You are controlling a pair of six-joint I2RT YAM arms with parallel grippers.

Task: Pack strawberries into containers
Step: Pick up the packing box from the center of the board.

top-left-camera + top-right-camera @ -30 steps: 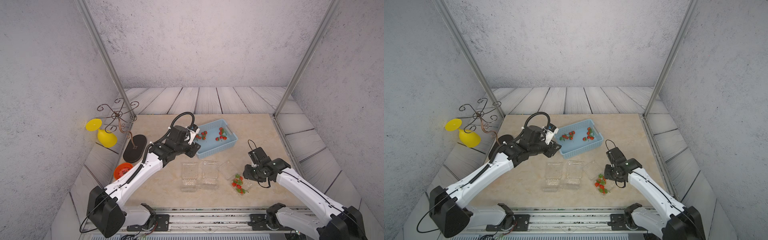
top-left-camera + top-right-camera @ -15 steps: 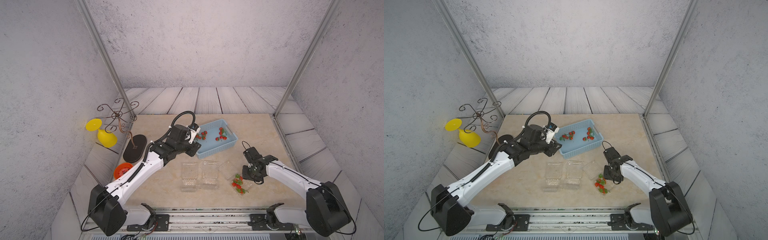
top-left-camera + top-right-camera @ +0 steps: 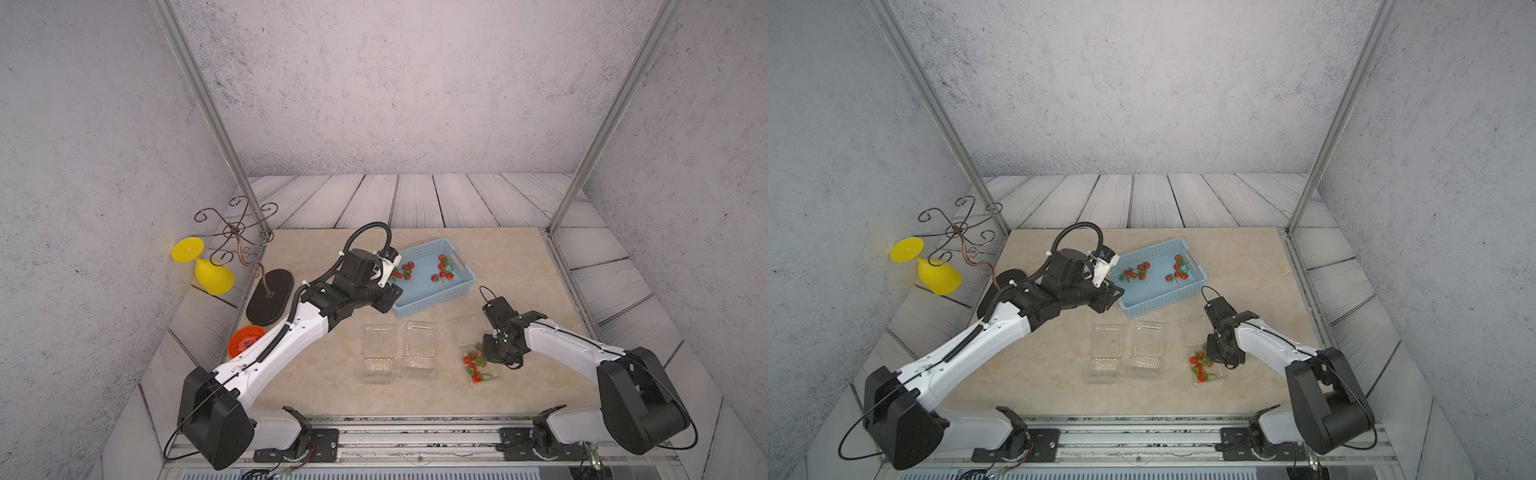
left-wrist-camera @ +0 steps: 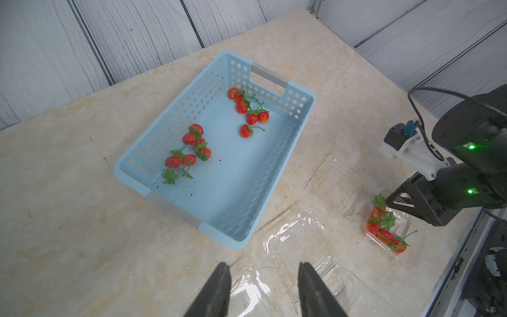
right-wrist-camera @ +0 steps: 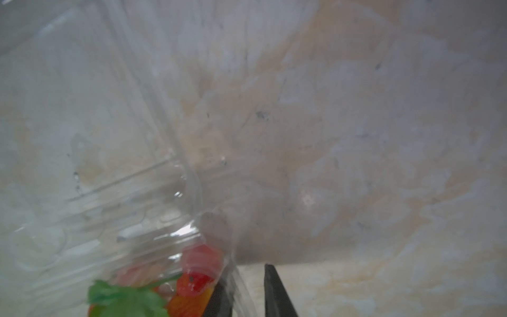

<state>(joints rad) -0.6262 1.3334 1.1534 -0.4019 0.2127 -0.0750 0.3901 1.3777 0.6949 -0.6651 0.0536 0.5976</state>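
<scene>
Marble tabletop (image 3: 324,390): filled container (image 3: 468,341) runs front-to-back, lid rearward; right tool (image 5: 244,280), seemingly slightly apart, straddles its wall.

Left arm (image 3: 291,336) and right arm (image 3: 569,349): white link shells, black joint housings, black corrugated cable (image 3: 376,224), white screwed camera bracket (image 4: 411,153), green LEDs (image 4: 471,146), left hand (image 4: 263,264) with black wedge fingers (image 4: 216,288).

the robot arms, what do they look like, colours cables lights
Both are white shells with black joints and bulky black bases. The left arm carries a ribbed black cable sleeve and a black hose looped over the wrist; the right arm shows a thin black wire loop and two green wrist lights. The left gripper has dark tapered fingers.
</scene>
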